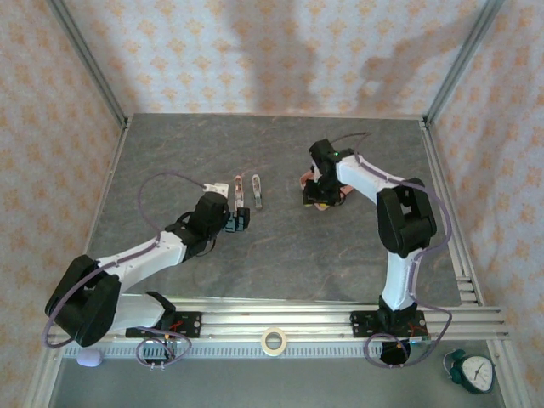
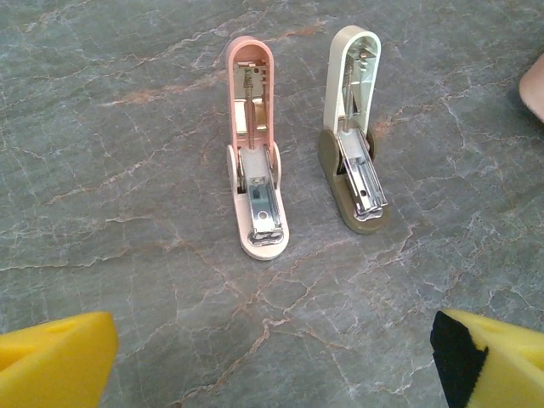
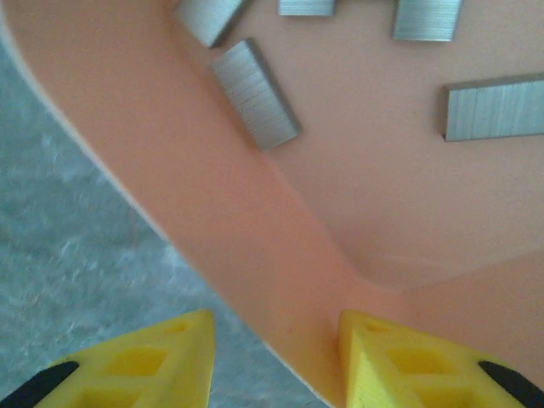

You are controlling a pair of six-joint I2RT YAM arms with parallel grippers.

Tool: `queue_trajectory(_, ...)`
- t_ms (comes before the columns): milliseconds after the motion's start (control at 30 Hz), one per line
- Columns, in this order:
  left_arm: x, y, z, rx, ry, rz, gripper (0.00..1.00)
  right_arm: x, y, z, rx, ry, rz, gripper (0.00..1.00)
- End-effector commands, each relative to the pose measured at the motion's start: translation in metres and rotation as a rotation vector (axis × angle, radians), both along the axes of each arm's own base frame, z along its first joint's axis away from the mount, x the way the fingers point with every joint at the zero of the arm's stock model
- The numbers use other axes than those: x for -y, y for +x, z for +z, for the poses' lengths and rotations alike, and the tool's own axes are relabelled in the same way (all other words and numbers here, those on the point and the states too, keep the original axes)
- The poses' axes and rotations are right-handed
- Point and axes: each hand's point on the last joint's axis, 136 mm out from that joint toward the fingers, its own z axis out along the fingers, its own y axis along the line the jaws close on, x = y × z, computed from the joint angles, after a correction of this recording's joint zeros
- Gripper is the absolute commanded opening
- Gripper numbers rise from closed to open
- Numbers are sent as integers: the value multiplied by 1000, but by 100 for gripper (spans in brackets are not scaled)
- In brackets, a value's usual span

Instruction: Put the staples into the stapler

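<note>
Staples (image 3: 255,93) lie in a pink tray (image 3: 170,187), well apart from the two staplers, which lie open on the table (image 2: 102,170). The right claw (image 3: 274,327) sits half open over the tray's rim. The left claw (image 2: 272,340) hangs wide open near the staplers.

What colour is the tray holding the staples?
Peachy pink; the tray shows best in the right wrist view.

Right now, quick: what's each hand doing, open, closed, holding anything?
Left hand: open, empty.
Right hand: partly open over the rim of the tray, holding nothing; the staples lie loose inside.
</note>
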Motion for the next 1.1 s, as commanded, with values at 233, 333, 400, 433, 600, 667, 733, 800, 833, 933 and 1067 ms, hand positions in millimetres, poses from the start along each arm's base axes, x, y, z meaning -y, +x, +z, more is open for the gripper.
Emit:
queue_trajectory(233,-15,-13,1,19,3,24,95,-14,-34,47,113,12,-69,44)
queue_trajectory(333,-15,-14,-1,16,6,22,95,1,-29,63,137,-57,-64,44)
queue_trajectory(400,-15,-14,-1,14,7,18,96,11,-24,67,141,-93,-74,44)
queue_trajectory(433,-15,-13,-1,17,5,20,95,18,-20,67,144,-112,-86,44)
queue_trajectory(600,-14,-10,-2,24,12,19,95,41,4,62,139,-161,-121,40)
queue_trajectory(667,-13,-8,-5,22,20,14,95,45,11,55,123,-185,-112,38)
queue_trajectory(733,-12,-5,-7,16,33,12,95,50,17,45,96,-220,-97,37)
queue_trajectory(800,-11,-2,-9,8,42,9,95,53,22,36,73,-249,-88,36)
queue_trajectory(833,-10,-1,-10,5,43,8,95,56,25,31,63,-265,-88,36)
queue_trajectory(933,-7,4,-13,-2,47,8,95,65,33,18,36,-302,-102,36)
queue_trajectory(1067,-2,9,-16,-10,44,4,95,75,39,4,8,-326,-145,34)
